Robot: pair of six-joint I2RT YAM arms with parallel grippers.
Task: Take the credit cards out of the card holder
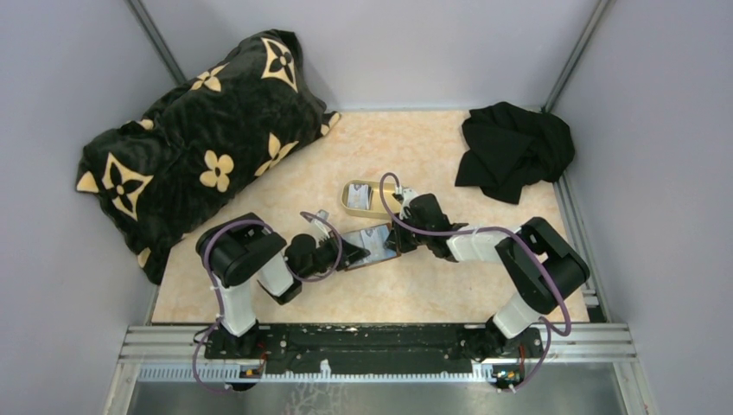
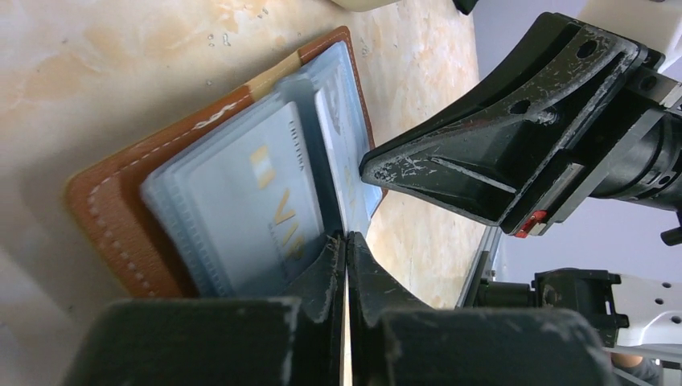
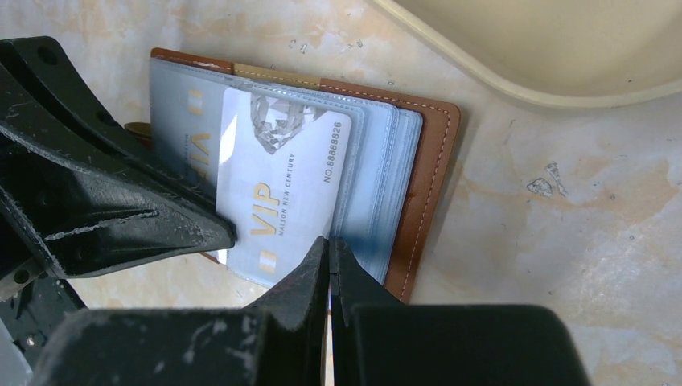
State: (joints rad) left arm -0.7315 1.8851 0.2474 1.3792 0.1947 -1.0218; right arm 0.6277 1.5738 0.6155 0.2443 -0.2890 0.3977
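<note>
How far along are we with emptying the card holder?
Well along. Done: the card holder lies open, and a stack of cards is in the tan tray. In hand: right gripper shut at the edge of the white VIP card, left gripper shut opposite. Left: that card and another VIP card are still sleeved.

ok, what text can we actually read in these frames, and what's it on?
"VIP" - white card sticking out of the wallet.
"MAISON NEW CENTURY" - same card, small print beside VIP.
"NO.88888826" - same card, along its edge.
"VIP" - second card in the wallet's other half; its small print is too blurred to read.
Nothing else is legible.
</note>
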